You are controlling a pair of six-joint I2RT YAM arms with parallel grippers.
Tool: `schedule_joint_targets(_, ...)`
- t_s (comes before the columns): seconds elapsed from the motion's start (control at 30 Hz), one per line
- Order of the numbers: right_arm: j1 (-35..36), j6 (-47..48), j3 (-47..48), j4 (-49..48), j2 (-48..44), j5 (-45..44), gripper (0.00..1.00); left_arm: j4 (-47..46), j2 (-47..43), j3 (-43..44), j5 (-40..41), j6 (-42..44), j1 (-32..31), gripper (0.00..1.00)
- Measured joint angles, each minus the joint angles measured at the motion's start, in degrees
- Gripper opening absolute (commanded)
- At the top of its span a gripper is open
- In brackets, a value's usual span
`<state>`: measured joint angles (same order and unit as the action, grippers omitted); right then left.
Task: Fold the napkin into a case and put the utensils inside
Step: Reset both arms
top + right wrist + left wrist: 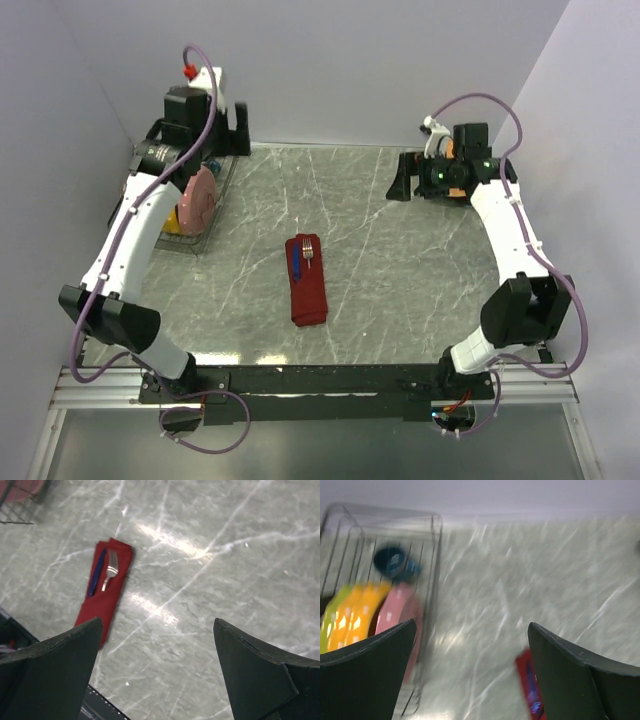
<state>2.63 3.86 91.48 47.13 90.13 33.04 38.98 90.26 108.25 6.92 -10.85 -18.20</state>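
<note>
1. The napkin (308,285) lies folded into a narrow strip near the middle of the table (400,260), and nothing touches it.
2. The fork (309,252) and the knife (297,262) lie side by side at its 12 o'clock end, with the knife on the 9 o'clock side. Their handles seem to go under a fold, so we judge that they are tucked in. How deep they sit, we cannot tell.
3. We judge the task to be finished or very nearly so: the case is folded and both utensils are in it. At most, parking the arms is left.
4. In the top view the long axis of the napkin runs from 12 to 6 o'clock, and the near end leans a little toward 5 o'clock. The fork tines point to 12 o'clock, away from the arm bases.
5. The left gripper (470,630) has its fingers wide apart and is empty. It hangs at about 11 o'clock from the napkin, beside the dish rack (212,232) with the coloured plates (200,195). Its own view is blurred.
6. The right gripper (157,625) also has its fingers spread and holds nothing. It is between 1 and 2 o'clock from the napkin, well apart from it.
</note>
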Motion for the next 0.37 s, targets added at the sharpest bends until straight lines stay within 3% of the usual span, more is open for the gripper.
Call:
schedule_joint_targets(0.07,0.02,0.0,-5.03,-1.9,-2.43,-1.03,1.0,1.92,-0.98,-4.48,-0.22,1.73,1.62,0.99)
schedule_joint_targets(0.23,1.4,0.31,-24.59,-3.3,-12.09,-5.6,1.0,4.76,-5.73,-25.03,-1.99,4.92,1.79,0.99)
schedule_joint_targets(0.37,3.8,0.98,-34.05,-1.88,-20.2,-8.76,1.0,6.47,-10.32,-37.99,-3.23,5.86,1.51,0.99)
